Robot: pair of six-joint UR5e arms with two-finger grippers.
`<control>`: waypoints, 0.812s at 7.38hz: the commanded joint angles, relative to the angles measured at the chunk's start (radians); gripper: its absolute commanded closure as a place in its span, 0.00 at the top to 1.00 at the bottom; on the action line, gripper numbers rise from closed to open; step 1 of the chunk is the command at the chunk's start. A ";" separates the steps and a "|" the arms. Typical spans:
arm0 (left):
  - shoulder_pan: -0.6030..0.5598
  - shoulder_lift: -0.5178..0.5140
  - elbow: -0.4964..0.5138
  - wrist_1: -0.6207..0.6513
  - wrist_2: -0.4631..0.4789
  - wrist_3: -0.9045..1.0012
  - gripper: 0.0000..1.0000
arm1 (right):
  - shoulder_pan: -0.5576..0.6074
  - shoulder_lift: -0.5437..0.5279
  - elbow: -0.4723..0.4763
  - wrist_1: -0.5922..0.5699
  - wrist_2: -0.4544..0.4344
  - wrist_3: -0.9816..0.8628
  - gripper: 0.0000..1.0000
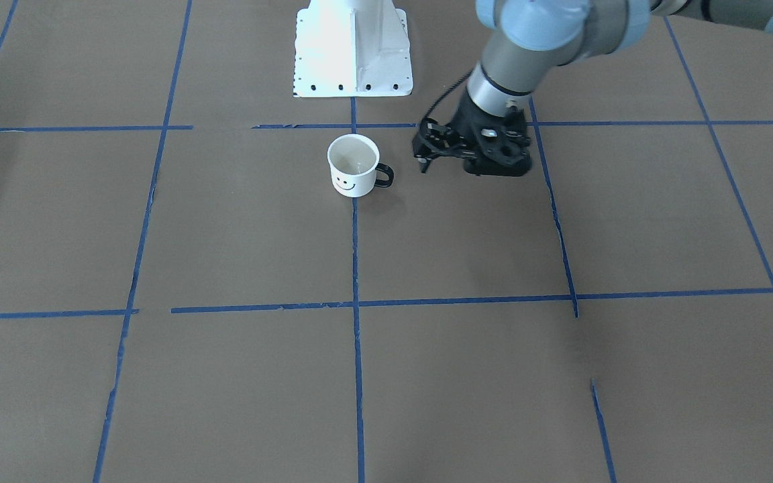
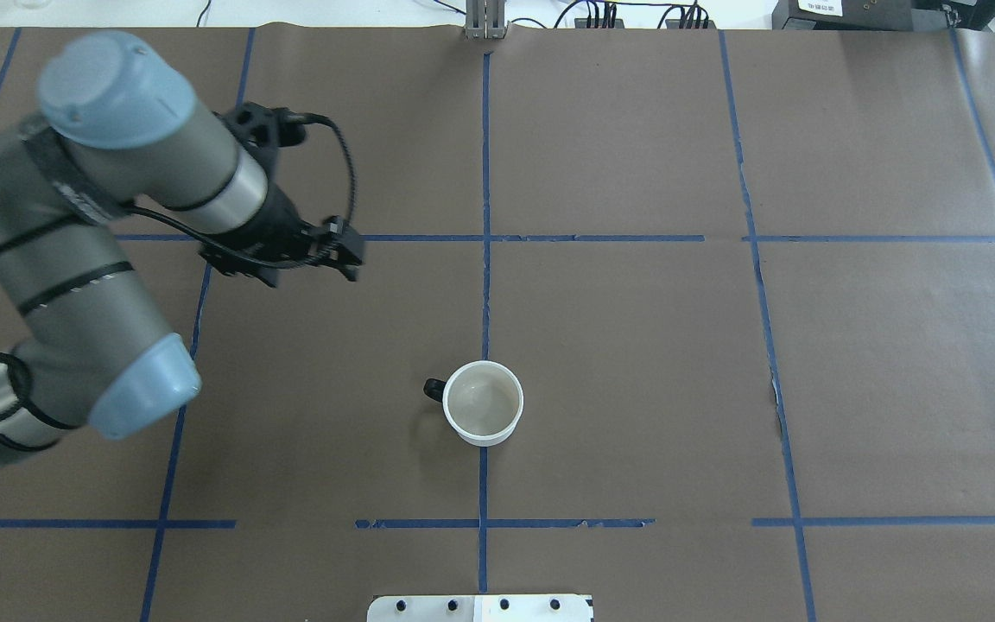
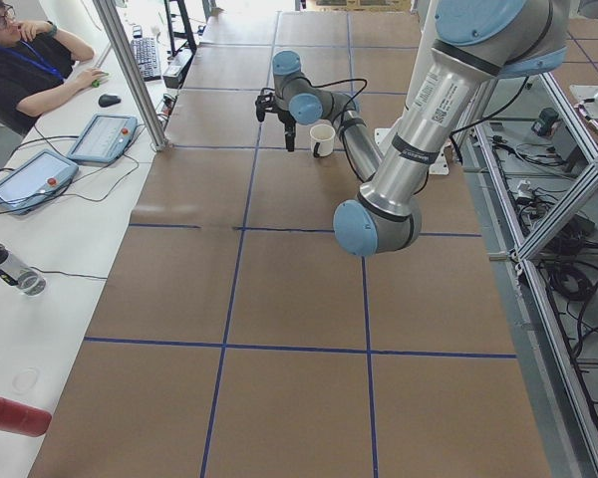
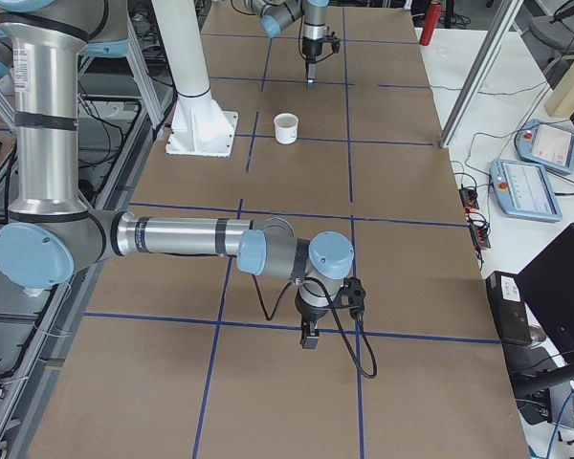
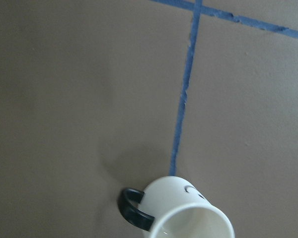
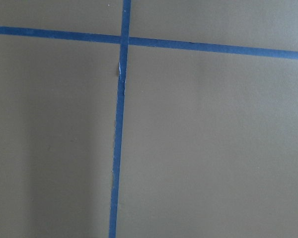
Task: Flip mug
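Note:
The mug [image 1: 353, 168] is white with a black smiley face and a black loop handle. It stands upright, opening up, on the brown table, on a blue tape line. It also shows in the overhead view [image 2: 482, 404], the left wrist view [image 5: 184, 213] and both side views [image 3: 322, 139] [image 4: 286, 128]. My left gripper [image 1: 425, 159] [image 2: 351, 259] hangs off the mug's handle side, apart from it, its fingers open and empty. My right gripper [image 4: 309, 337] is far from the mug near the table's other end; I cannot tell whether it is open or shut.
The white robot base plate [image 1: 353, 54] [image 2: 480, 607] sits just behind the mug. Blue tape lines [image 1: 357, 302] grid the brown paper. A side table with tablets [image 3: 100, 139], a seated operator [image 3: 25, 60] and a red bottle [image 3: 15, 413] lies beyond the table's far edge.

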 commanded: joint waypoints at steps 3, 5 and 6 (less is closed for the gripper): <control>-0.367 0.358 -0.005 -0.009 -0.014 0.663 1.00 | 0.000 0.000 0.000 0.000 0.000 0.000 1.00; -0.579 0.492 0.062 -0.009 -0.132 1.085 1.00 | 0.000 0.000 0.000 0.000 0.000 0.000 1.00; -0.686 0.526 0.143 -0.010 -0.137 1.250 1.00 | 0.000 0.000 0.000 0.000 0.000 0.000 1.00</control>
